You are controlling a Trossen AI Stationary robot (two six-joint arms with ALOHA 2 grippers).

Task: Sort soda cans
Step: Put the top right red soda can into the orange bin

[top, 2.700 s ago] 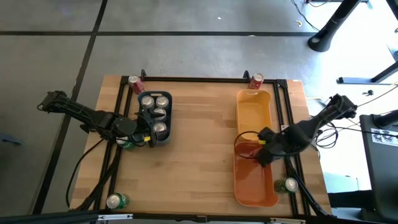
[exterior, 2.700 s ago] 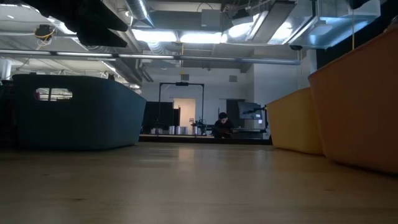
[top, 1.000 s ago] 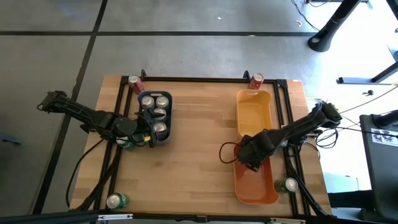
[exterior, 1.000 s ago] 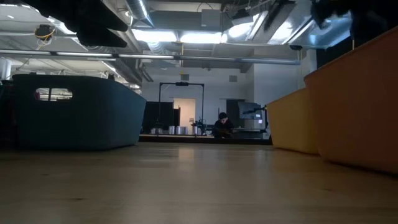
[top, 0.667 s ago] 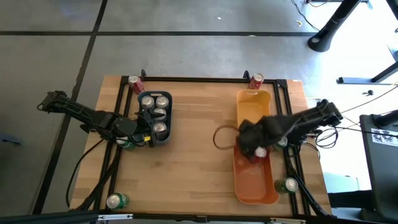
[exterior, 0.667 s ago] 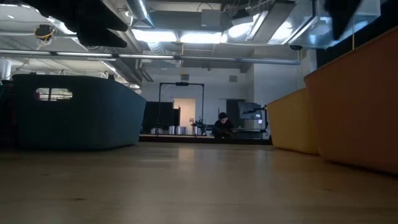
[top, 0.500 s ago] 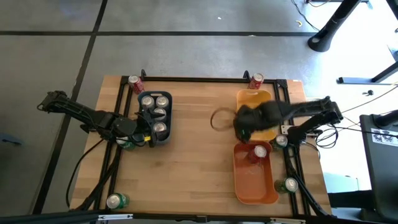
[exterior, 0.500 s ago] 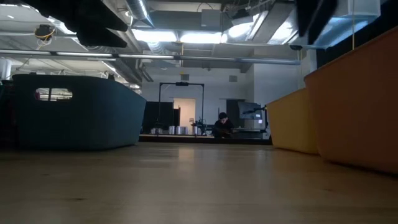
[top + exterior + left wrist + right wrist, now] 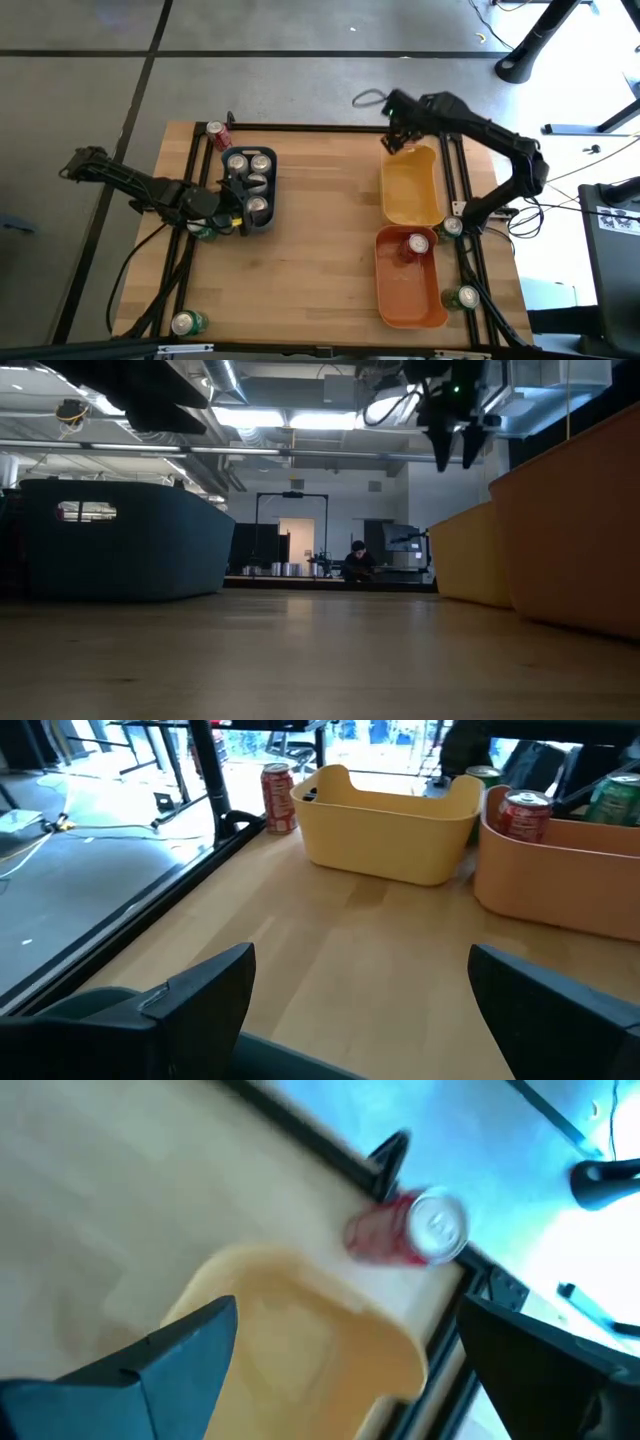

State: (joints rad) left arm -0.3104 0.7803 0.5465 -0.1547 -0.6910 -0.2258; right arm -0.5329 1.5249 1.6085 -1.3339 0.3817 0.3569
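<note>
Soda cans stand about the table. Several silver ones fill the blue-grey bin (image 9: 248, 188). One red can (image 9: 416, 243) stands in the orange bin (image 9: 405, 295). Another red can (image 9: 412, 1232) stands at the far right corner, and a third (image 9: 216, 132) at the far left. My right gripper (image 9: 394, 140) hangs open over the far end of the yellow bin (image 9: 410, 190), beside that corner can, and shows high in the low view (image 9: 455, 455). My left gripper (image 9: 240, 206) waits open over the blue-grey bin's near end, with nothing between its fingers (image 9: 200, 985).
Green cans stand inside the black rail: two at the right edge (image 9: 465, 297) (image 9: 452, 227), one at the near left corner (image 9: 187, 322), one under my left arm (image 9: 205, 232). Bare wood lies between the blue-grey bin and the two right-hand bins.
My right gripper has swung from above the orange bin toward the table's far edge, passing over the yellow bin, rising and turning as it went. The red can in the orange bin has come into view behind it and stays put.
</note>
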